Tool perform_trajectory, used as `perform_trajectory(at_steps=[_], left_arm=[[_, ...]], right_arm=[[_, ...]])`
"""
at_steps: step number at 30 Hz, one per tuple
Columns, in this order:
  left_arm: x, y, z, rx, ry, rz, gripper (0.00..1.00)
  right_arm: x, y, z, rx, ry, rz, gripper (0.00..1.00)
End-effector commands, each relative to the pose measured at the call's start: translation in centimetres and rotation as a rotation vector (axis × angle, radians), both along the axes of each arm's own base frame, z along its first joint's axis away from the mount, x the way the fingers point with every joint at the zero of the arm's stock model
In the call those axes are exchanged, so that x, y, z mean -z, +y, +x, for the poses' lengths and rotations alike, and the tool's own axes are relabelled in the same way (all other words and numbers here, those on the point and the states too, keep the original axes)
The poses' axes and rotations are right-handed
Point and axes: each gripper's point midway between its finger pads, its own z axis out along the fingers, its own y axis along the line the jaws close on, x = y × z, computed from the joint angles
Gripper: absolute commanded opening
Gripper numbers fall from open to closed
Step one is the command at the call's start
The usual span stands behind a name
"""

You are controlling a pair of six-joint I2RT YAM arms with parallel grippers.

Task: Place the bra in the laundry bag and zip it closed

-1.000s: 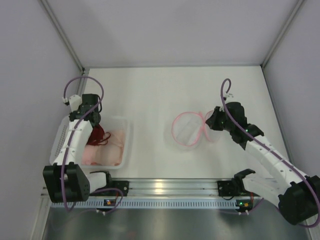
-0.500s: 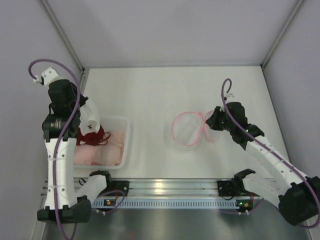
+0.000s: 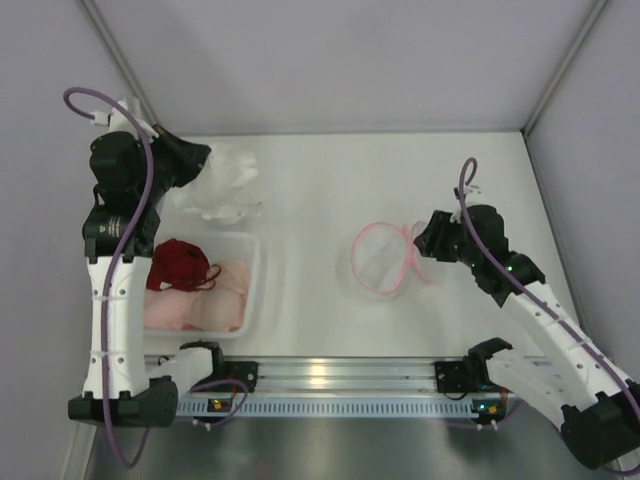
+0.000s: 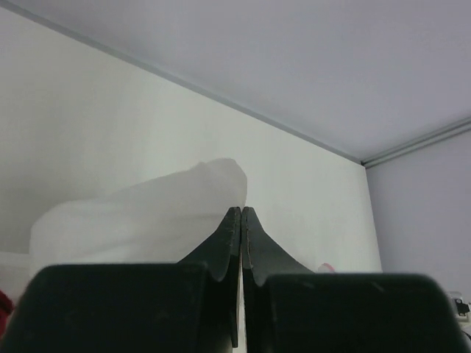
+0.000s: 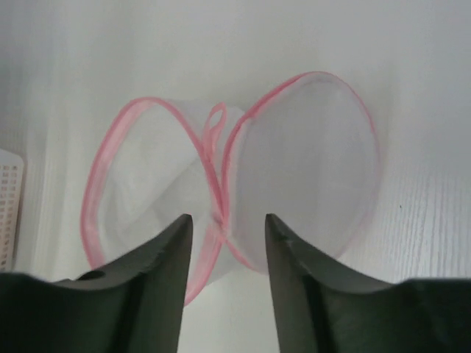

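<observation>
The left end effector (image 4: 241, 213) is pinched shut on the bra (image 3: 226, 184). The bra hangs in the air above the worktop (image 3: 330, 190), just past the basket (image 3: 256, 285). The fingers hide part of it. The right end effector (image 5: 227, 220) is partly open over the open laundry bag (image 3: 380, 262). The bag's thin mesh is hard to see.

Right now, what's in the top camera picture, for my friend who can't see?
The left tool holds the pale bra up at the back left, beyond the basket. The open bag lies mid-table, with the right tool at its right edge.
</observation>
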Motion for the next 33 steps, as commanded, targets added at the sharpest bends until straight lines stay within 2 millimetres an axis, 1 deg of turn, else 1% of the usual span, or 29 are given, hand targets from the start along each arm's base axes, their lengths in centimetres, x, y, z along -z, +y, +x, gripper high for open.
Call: perform_trajectory(at_steps=[1,2,3,4,5,6,7,8,9,10,11,12,13,14,15,16,18,19,20,21,22,23,25,26,27,28,29,30,33], left_arm=[[-4.8,-3.9,1.3,0.139,-0.153,-0.047,0.00],[-4.8,-4.5,1.9,0.146,-0.151,-0.035,0.00],[-5.0,-6.2,2.7,0.170,-0.154,0.001,0.00],[-5.0,-7.4,3.1,0.190,-0.155,0.022,0.00],[-4.2,-8.6,4.1,0.214,-0.139,0.063,0.00],[-4.7,-10.9,3.8,0.260,-0.155,0.074,0.00],[-4.6,-12.0,3.9,0.287,-0.153,0.081,0.00],[-3.9,-13.7,4.2,0.331,-0.139,0.093,0.00],[-4.3,-14.5,4.2,0.361,-0.149,0.094,0.00],[-4.1,-15.2,4.2,0.391,-0.146,0.096,0.00],[-3.9,-15.9,4.3,0.418,-0.146,0.108,0.00],[-4.1,-16.3,4.3,0.433,-0.154,0.117,0.00],[-4.1,-16.9,3.9,0.471,-0.161,0.126,0.00],[-4.0,-17.3,3.8,0.494,-0.174,0.158,0.00],[-3.9,-17.5,3.7,0.511,-0.179,0.172,0.00],[-3.8,-17.6,3.6,0.521,-0.183,0.182,0.00],[-3.8,-16.8,3.8,0.477,-0.183,0.193,0.00],[-3.8,-16.5,3.9,0.457,-0.181,0.196,0.00],[-3.8,-15.4,4.4,0.388,-0.172,0.197,0.00],[-3.3,-15.1,4.7,0.359,-0.156,0.196,0.00],[-3.1,-14.5,4.9,0.325,-0.147,0.196,0.00],[-3.0,-13.6,5.2,0.263,-0.140,0.197,0.00],[-2.3,-12.7,5.5,0.197,-0.123,0.218,0.00],[-1.9,-12.9,5.5,0.185,-0.117,0.238,0.00],[-1.3,-12.5,5.8,0.145,-0.102,0.261,0.00],[-1.0,-12.5,5.8,0.137,-0.097,0.269,0.00],[-0.8,-12.6,5.7,0.130,-0.093,0.271,0.00],[-0.4,-12.2,5.8,0.104,-0.079,0.279,0.00],[-0.4,-11.7,5.8,0.080,-0.081,0.293,0.00]], right_arm=[[-6.5,-0.3,0.5,-0.016,-0.131,0.006,0.51],[-7.7,0.0,0.2,-0.049,-0.153,0.013,0.55],[-9.3,0.3,-0.1,-0.085,-0.196,0.015,0.63],[-12.1,1.5,-0.6,-0.161,-0.256,0.060,0.66],[-13.4,2.3,-1.0,-0.218,-0.294,0.076,0.72],[-14.3,3.1,-1.3,-0.265,-0.317,0.104,0.73],[-16.4,4.6,-1.7,-0.355,-0.385,0.157,0.73],[-16.9,5.4,-1.9,-0.399,-0.405,0.183,0.75],[-16.6,6.6,-2.0,-0.469,-0.406,0.205,0.75],[-16.7,7.1,-1.7,-0.493,-0.416,0.215,0.76],[-17.3,7.7,-1.2,-0.521,-0.467,0.214,0.77],[-16.7,8.2,-0.6,-0.537,-0.461,0.213,0.78],[-16.2,8.8,-0.4,-0.563,-0.460,0.218,0.78],[-17.0,9.3,0.0,-0.586,-0.520,0.217,0.79],[-16.3,9.9,0.5,-0.601,-0.514,0.213,0.79],[-16.1,10.4,0.4,-0.625,-0.515,0.211,0.80],[-16.5,11.5,1.0,-0.656,-0.553,0.208,0.82],[-16.7,12.0,1.0,-0.667,-0.553,0.213,0.82],[-16.9,12.3,1.2,-0.665,-0.549,0.221,0.82],[-17.0,12.7,1.6,-0.663,-0.550,0.220,0.87],[-17.1,13.3,1.5,-0.673,-0.548,0.224,0.89],[-17.0,13.7,1.7,-0.673,-0.553,0.215,0.96],[-16.6,14.8,2.0,-0.679,-0.560,0.188,0.99],[-16.3,15.2,2.3,-0.676,-0.570,0.159,0.99],[-15.6,15.3,3.7,-0.621,-0.554,0.130,0.99],[-15.3,16.1,3.7,-0.625,-0.542,0.124,0.99],[-15.0,16.5,4.0,-0.619,-0.528,0.121,0.99],[-14.8,16.9,4.9,-0.595,-0.513,0.118,0.99],[-15.0,17.8,5.9,-0.561,-0.500,0.155,0.99]])
